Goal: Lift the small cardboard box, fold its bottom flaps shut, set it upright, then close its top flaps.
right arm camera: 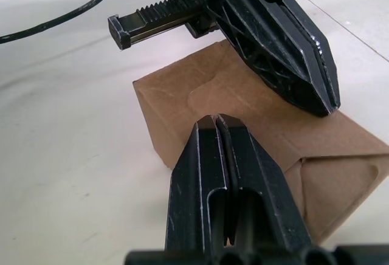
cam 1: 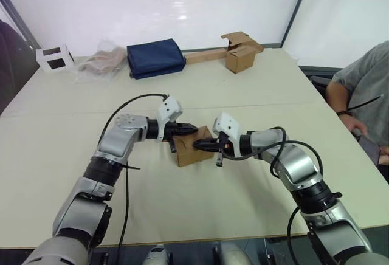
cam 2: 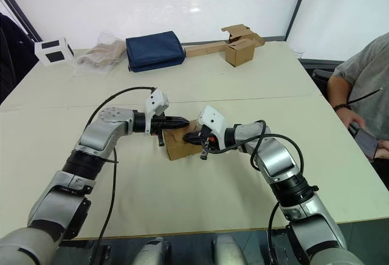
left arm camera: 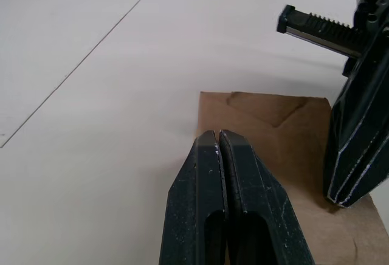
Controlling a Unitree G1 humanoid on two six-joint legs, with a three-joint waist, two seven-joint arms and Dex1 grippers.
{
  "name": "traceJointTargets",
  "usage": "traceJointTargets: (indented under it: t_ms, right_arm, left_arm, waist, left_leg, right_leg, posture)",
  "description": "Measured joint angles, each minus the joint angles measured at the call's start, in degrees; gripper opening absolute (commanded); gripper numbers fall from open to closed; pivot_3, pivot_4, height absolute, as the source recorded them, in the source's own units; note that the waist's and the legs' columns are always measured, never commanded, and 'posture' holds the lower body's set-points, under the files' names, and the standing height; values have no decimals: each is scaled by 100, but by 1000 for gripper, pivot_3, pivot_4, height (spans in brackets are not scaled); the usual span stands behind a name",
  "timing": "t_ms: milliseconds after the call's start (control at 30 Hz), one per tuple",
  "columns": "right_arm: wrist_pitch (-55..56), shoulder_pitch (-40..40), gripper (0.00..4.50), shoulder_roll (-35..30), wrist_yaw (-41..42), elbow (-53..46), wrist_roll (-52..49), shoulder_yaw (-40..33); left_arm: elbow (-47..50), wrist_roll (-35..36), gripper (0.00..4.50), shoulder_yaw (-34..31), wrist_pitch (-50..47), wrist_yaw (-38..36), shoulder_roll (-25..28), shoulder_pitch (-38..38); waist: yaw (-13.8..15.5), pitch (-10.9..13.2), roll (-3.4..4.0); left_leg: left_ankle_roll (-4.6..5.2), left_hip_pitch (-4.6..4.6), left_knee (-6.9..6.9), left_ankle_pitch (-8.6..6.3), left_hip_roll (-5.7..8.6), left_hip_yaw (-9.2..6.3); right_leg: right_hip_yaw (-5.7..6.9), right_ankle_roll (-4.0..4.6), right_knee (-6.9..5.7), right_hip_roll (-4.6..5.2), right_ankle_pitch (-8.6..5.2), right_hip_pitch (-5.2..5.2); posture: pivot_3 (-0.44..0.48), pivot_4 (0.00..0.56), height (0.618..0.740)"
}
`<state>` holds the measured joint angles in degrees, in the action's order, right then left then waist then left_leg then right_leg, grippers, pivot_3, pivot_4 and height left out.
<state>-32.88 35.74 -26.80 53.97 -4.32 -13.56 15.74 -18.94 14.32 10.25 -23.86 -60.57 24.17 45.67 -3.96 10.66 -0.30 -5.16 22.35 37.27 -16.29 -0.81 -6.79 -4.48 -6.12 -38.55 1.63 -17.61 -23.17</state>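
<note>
Small cardboard box (cam 1: 193, 147) sits mid-table (cam 1: 255, 89), flaps folded flat on top. Left gripper (cam 1: 193, 129) and right gripper (cam 1: 197, 145) both pinched closed, empty, tips pressing box top from opposite sides.

The small cardboard box (cam 1: 193, 147) sits on the pale worktop (cam 1: 255, 82), roughly at its middle, plain brown and unmarked. It lies low and squat, one corner turned toward the camera. Its upper face shows flaps (right arm camera: 243, 104) folded down flat, with creased diagonal edges where they overlap. From the right wrist view a side panel (right arm camera: 340, 177) carries a V-shaped fold line. No flap stands up.
</note>
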Motion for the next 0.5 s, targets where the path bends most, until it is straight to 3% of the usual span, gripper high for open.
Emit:
traceJointTargets:
  t_ms: [500]
  right_arm:
    - [74,382,0,50,297,485,91,69]
  left_arm:
    - [519,121,63,-85,-346,83,42,-229]
  waist:
    - [1,0,0]
  left_leg:
    - [-1,0,-1,0,0,0]
  right_leg:
    - [0,0,0,1,0,0]
  posture:
    - [0,150,740]
